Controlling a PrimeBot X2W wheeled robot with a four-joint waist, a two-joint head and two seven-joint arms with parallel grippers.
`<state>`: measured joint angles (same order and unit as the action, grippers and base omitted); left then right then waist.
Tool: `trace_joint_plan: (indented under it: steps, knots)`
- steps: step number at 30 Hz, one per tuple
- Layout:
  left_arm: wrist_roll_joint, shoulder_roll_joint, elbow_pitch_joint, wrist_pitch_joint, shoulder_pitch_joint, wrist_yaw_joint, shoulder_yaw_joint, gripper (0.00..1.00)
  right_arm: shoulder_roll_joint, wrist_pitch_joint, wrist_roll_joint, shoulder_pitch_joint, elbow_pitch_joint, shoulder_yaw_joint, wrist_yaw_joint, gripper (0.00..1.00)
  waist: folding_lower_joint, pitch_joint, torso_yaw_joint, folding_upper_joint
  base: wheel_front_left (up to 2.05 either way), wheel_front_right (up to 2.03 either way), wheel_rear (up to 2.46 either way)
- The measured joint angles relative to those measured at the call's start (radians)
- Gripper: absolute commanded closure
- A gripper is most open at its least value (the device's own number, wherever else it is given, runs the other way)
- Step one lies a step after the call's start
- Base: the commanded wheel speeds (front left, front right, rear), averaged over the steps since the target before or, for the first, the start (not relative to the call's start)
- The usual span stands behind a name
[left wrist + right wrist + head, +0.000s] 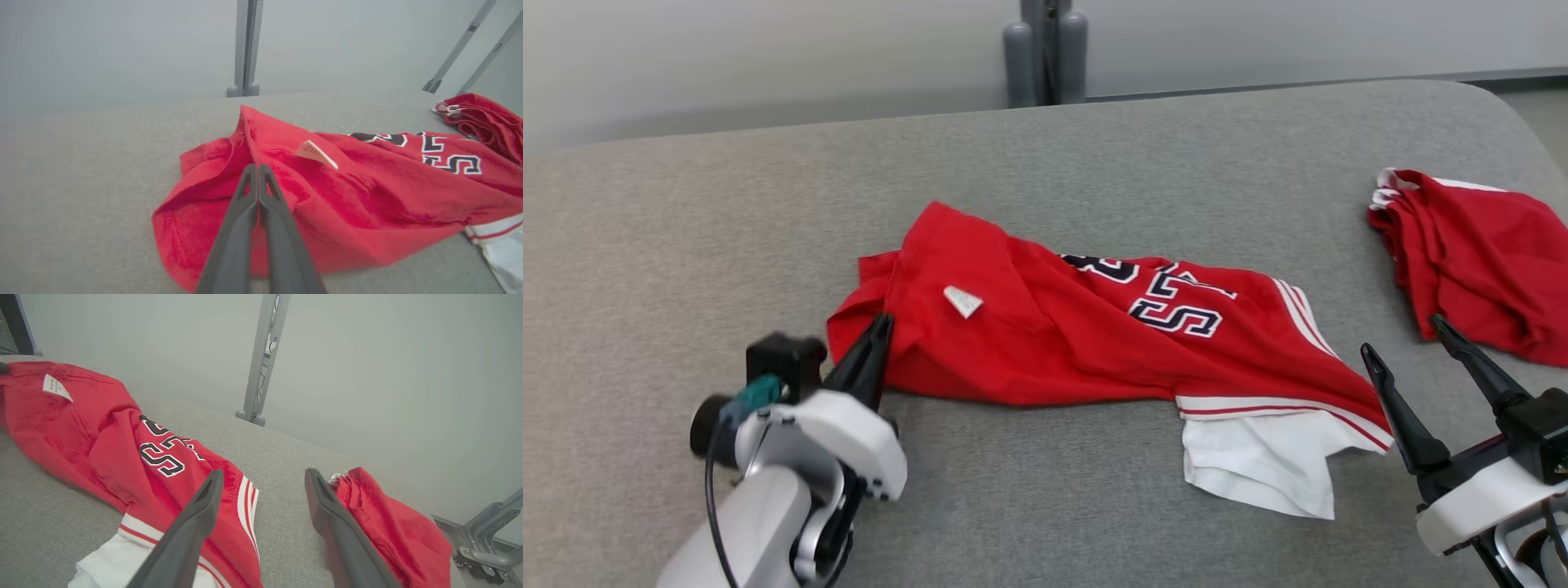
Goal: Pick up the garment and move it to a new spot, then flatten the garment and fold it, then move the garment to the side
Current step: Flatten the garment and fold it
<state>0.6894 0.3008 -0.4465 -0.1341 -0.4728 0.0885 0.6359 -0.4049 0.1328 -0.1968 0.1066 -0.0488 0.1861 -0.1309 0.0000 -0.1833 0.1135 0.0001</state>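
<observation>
- While we reach in from both ends, the red numbered garment (1054,335) lies crumpled mid-way across the grey padded table (686,245); its long axis runs left to right in the head view, sloping slightly toward us at the right end.
- Its end with the white sewn-in label (962,300) points toward our left; its striped hem and white lining (1258,465) point toward our right.
- Our left gripper (880,322) is clenched, fingers pressed together, with the tip on the garment's left edge; the left wrist view shows the closed fingers (245,212) lying over red cloth (367,192); we cannot tell whether a fold is pinched between them.
- Our right gripper (1401,335) stands released, jaws wide apart, just beside the striped hem and not touching it; in the right wrist view (264,473) the hem (245,498) sits by the left finger.
- A second red garment (1478,245) lies bunched beyond the right gripper, apart from ours; we judge it a snag risk.
- We judge the left arm nearer to a hold; the right must shift left onto the hem, so a lift would keep the long axis stretched between both arms.
</observation>
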Motion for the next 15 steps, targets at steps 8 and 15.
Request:
trace_joint_plan:
  steps: [8,15]
  knots:
    - [0.029,0.072,0.120,-0.006,0.199,0.075,-0.021,1.00,0.008,-0.002,0.004,-0.016,0.008,0.000,0.000,0.00,0.0000,0.014,-0.083,0.0000,0.00,0.00,0.00]
    - [0.072,0.122,0.202,-0.037,0.327,0.128,-0.077,1.00,0.008,-0.010,0.004,-0.015,0.019,0.000,0.000,0.00,0.0000,0.019,-0.112,0.0000,0.00,0.00,0.00]
